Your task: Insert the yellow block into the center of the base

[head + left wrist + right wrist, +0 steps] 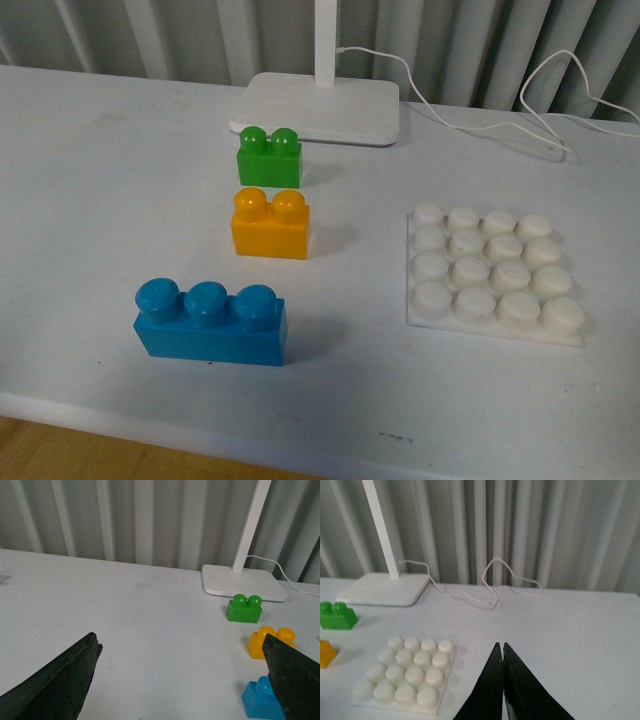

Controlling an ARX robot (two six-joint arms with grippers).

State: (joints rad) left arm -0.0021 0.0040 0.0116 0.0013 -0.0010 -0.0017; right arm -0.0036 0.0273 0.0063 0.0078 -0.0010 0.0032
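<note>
Waiting near the middle of the bench (100, 150), the yellow block (270, 224) stands upright and untouched, between the green block (269, 156) toward the far edge and the blue block (211, 322) toward the near edge. The base (492, 275) lies flat, well apart from it toward the right edge, with every stud bare. The task looks to be at its very start, with the reach for the block not yet begun. The left claw (181, 642) is spread wide above the bench and faces the blocks. The right claw (502, 649) is pressed together on nothing, near the base. The next move likely calls for the spread claw to come down over the yellow block and close on its smooth sides below the studs, clear of its two neighbours. Neither arm shows in the front view. One left finger covers part of the yellow and blue blocks, and the right wrist view shows only a corner of the yellow block at the picture's edge.
</note>
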